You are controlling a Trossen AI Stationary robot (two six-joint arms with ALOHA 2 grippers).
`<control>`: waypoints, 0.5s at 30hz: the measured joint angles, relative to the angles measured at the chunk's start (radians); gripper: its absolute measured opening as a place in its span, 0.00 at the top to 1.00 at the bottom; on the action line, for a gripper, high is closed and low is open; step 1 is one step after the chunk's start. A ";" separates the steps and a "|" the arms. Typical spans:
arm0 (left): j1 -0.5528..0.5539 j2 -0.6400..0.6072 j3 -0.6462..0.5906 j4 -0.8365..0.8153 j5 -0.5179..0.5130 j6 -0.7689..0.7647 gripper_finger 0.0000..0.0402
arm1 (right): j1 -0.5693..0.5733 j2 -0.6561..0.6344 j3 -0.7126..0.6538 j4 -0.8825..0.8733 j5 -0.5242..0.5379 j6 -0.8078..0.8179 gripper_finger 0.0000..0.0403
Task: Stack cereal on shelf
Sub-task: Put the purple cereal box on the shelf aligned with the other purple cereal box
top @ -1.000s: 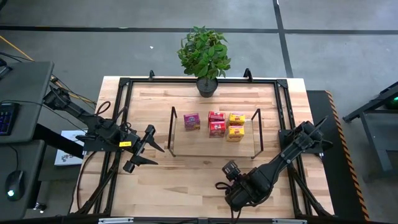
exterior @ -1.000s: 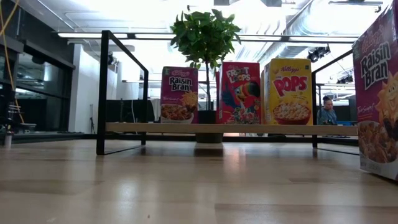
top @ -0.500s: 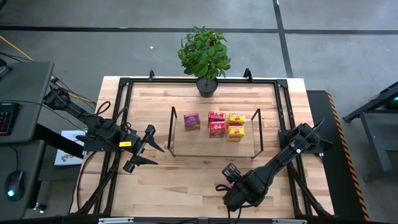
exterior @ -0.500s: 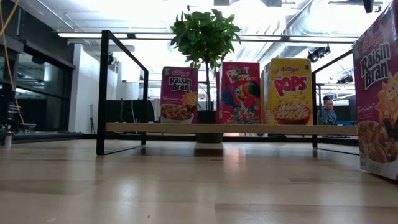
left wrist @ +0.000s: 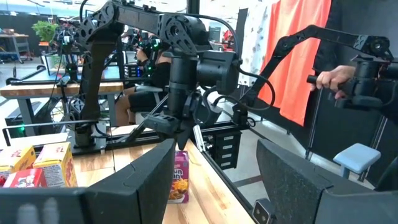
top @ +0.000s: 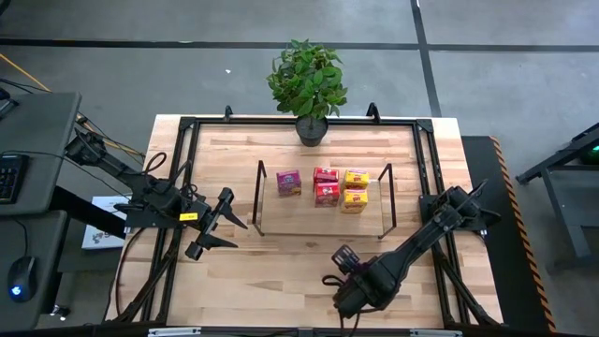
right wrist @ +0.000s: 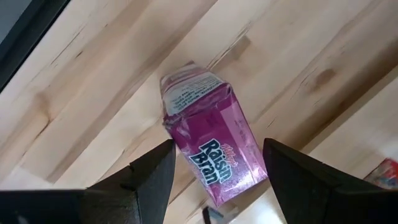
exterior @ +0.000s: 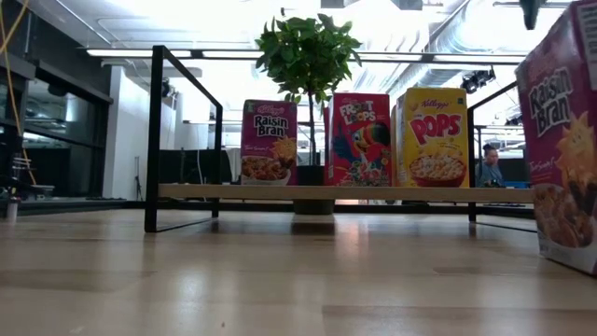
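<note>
Cereal: five small rectangular boxes stand on the low light-wood shelf (top: pixel 323 220) with thin black metal end frames, at the middle of the light-wood surface (top: pixel 281 271). From above, a pink Raisin Bran box (top: pixel 288 182) stands toward the shelf's left, two red Froot Loops boxes (top: pixel 326 187) stand close together at the middle, and two yellow Pops boxes (top: pixel 355 190) stand just to their right. The low view shows the pink, red and yellow fronts upright in a row.

A sixth box, a pink Raisin Bran carton (right wrist: pixel 208 155), is off the shelf, near the front edge of the surface. The right gripper (top: pixel 348 273) is directly over it. In the right wrist view its jaws are spread, one dark finger (right wrist: pixel 152 174) on each side of the carton, and whether they touch it cannot be told. In the low view this carton (exterior: pixel 560 149) fills the picture's right edge, slightly tilted.

The left gripper (top: pixel 227 223) waits left of the shelf, above the surface, jaws spread and empty.

A green potted plant (top: pixel 308 84) stands at the far edge of the surface, behind the shelf.
</note>
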 joint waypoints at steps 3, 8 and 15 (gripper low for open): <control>0.000 0.000 0.000 0.000 0.000 0.000 0.46 | -0.002 0.000 0.000 0.018 0.004 -0.024 0.41; 0.000 0.000 0.000 -0.008 0.000 -0.003 0.46 | -0.011 0.000 0.000 0.016 0.004 -0.001 0.41; 0.000 0.000 0.000 -0.015 0.000 -0.003 0.46 | -0.044 0.000 0.000 0.027 -0.008 0.101 0.41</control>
